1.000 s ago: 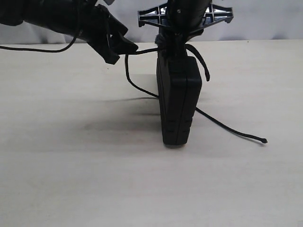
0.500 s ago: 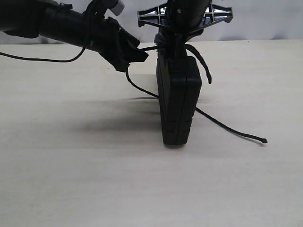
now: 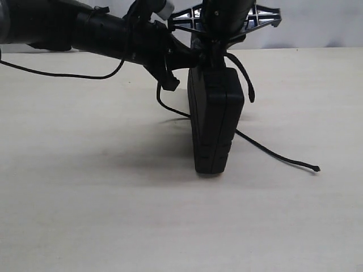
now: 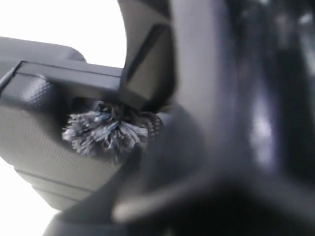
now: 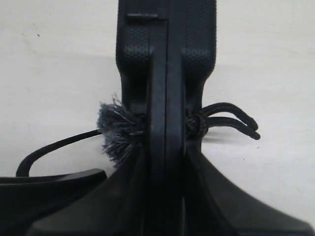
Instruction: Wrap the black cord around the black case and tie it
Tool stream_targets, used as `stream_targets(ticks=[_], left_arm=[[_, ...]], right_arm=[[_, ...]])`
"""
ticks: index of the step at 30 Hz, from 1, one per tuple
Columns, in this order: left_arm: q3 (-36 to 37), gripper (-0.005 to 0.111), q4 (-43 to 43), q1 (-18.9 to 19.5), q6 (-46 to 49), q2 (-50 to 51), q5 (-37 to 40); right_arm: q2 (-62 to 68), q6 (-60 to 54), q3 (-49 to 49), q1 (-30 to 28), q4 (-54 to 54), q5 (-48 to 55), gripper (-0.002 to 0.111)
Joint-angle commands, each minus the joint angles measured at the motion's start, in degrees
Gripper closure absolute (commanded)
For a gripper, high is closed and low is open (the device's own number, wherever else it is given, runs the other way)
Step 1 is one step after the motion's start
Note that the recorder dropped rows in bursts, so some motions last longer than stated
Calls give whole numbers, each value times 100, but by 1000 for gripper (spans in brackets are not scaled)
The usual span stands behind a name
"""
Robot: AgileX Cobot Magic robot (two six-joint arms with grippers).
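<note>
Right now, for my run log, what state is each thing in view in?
black case: standing on edge on the table, top clamped.
black cord: knotted at the case's top, free end trailing on the table.
left gripper: shut on the cord beside the frayed knot.
right gripper: shut on the case's top.

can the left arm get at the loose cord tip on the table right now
Probably not directly: the upright black case stands between the left gripper and the cord tip.

From my station I see a pale, faintly wood-grained table (image 3: 85,215) filling most of the exterior view. Behind its far edge, I make out a plain whitish wall (image 3: 323,25).
</note>
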Motion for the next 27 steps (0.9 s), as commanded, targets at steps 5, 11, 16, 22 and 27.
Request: stream_targets(ticks=[5,11,16,22,27], left_arm=[[-2,105,27,271,-417,19,-22],[-2,60,563,734,-780,-46,290],[-2,42,563,876,-780,-259,601],[-2,44,1502,1022,-1828,-710,22],[-2,72,2419,1417,-3227,-1156,-322]], right_arm=[[-44,-33,-46,27,159,-69,104],[-44,-33,-46,27,159,-69,104],[-44,-33,-46,27,159,-69,104],[-44,-33,-46,27,72,-108,104],[-44,-33,-46,27,98,-169,104]])
